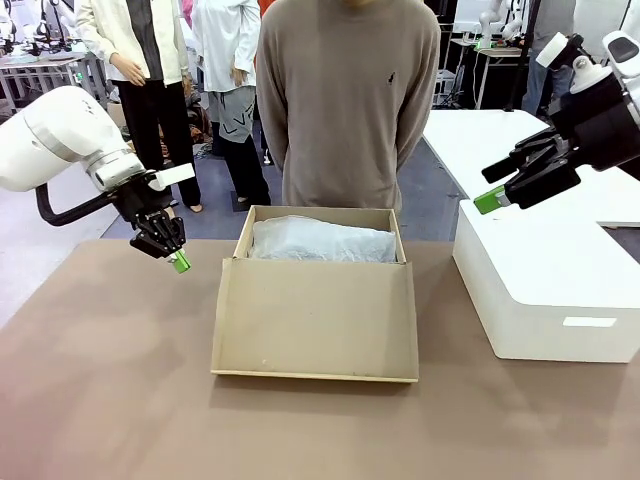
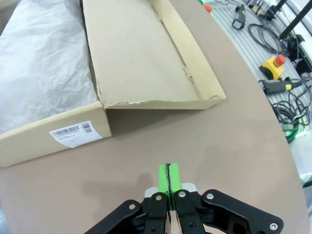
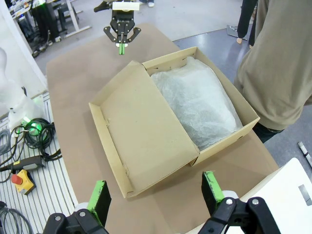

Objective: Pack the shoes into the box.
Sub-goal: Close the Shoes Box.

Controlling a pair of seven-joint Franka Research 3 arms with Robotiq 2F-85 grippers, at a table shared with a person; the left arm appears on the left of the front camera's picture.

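A tan-brown cardboard shoebox [image 1: 244, 232] sits in the middle of the brown bench [image 1: 100, 400], its hinged flap lid [image 1: 315, 318] folded open and lying flat on the side nearer the robot. White crinkled tissue paper [image 1: 320, 240] fills the inside of the box. A white barcode label [image 2: 73, 132] is stuck on one outer side wall. The left end effector [image 2: 168, 168] hangs above the bench just beside the box's left side, its green pads pressed together with nothing between them. The right end effector [image 3: 156, 183] is raised well to the right of the box, above a larger white rectangular box [image 1: 540, 290], with its fingers spread wide apart and empty. A person in a taupe sweater [image 1: 345, 100] stands at the far edge of the bench, directly behind the shoebox.
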